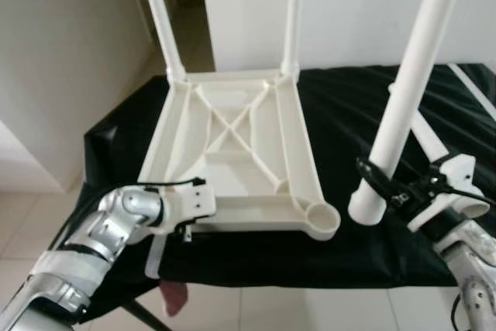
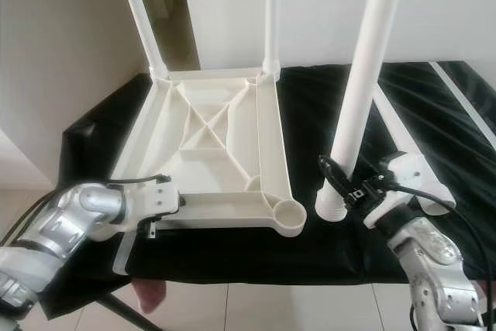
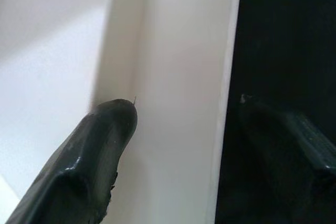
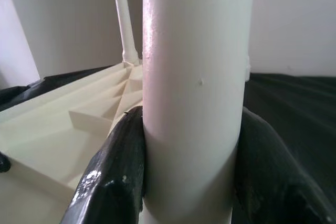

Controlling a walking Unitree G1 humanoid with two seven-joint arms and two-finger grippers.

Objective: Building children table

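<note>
At lower left, our left gripper [image 1: 188, 226] clamps the near rim of the upturned table [image 1: 232, 153], one finger [image 3: 94, 156] inside the rim and the other outside it. The table lies centre frame on the black cloth [image 1: 341, 114], two legs [image 1: 159, 13] standing at its far corners. At right, our right gripper [image 1: 376, 180] clasps a loose leg [image 1: 411, 75], upright beside the empty near-right socket [image 1: 322, 218].
</note>
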